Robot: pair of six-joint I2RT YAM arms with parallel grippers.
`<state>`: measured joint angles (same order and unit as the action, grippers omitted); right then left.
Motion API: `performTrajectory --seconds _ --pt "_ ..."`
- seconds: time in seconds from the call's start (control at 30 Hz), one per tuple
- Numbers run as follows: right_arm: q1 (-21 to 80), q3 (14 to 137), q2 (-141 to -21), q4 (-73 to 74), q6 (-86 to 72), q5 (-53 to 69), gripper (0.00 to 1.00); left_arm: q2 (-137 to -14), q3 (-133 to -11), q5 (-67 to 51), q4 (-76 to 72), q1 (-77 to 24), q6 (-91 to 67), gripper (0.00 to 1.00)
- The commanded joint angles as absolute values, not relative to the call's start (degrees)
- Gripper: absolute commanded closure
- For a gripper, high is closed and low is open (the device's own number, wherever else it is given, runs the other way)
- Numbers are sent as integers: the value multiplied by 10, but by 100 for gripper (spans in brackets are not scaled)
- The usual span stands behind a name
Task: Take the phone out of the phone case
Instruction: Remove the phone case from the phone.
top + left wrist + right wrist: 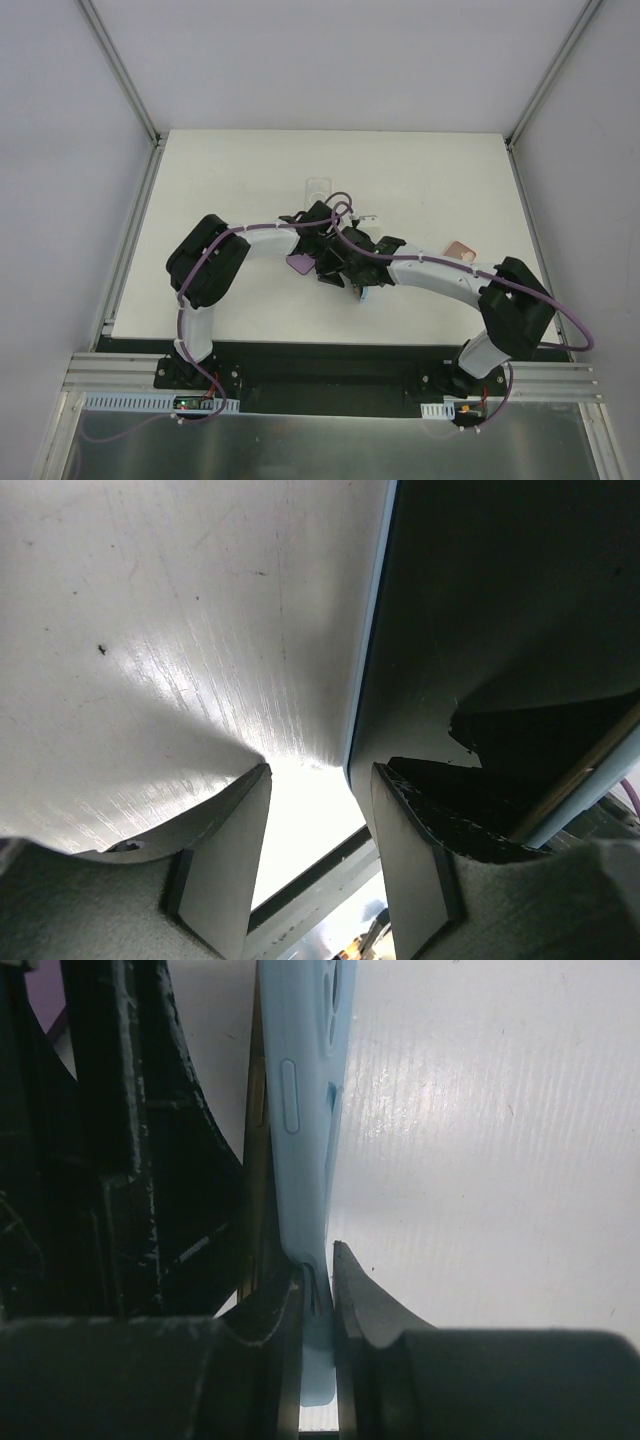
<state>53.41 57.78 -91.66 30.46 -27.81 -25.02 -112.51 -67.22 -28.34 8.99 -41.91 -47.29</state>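
In the view from above, the left arm [215, 262] and the right arm [452, 278] meet over the middle of the white table [230, 170]. A small part of the light blue phone case [366, 293] shows just under the place where they meet; the rest is hidden by the wrists. A flat purple thing [299, 266] lies beside the left wrist, a clear case [320, 187] lies further back, and a pinkish thing [460, 249] lies near the right arm. In the left wrist view, the left gripper [320, 775] has its fingers spread, and the bright table and a dark strip show in the gap between them. The dark phone [480, 600], with a thin blue line along its edge, stands just beside the right-hand finger. In the right wrist view, the right gripper [318, 1265] has its fingers almost together and pinches the thin blue wall of the case. The phone's golden edge runs along the left side of that wall, with black parts of the other gripper next to it.
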Motion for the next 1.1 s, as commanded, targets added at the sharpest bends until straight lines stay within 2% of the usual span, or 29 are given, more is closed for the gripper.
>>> performTrajectory --seconds 0.0,0.3,0.73,0.97,1.07 --pt "529 529 -1059 199 -348 -167 90 -1150 -648 -223 120 -430 -448 52" --pt "526 539 -1089 244 -353 -192 87 -1150 -652 -222 122 -430 -446 52" --pt "518 500 -1135 151 -369 -163 85 -1149 -643 -220 122 -430 -445 52" --pt "508 469 -1143 110 -369 -156 80 -1148 -641 -220 123 -431 -446 52" --pt "507 460 -1127 97 -369 -156 93 -1143 -636 -217 124 -428 -446 52"
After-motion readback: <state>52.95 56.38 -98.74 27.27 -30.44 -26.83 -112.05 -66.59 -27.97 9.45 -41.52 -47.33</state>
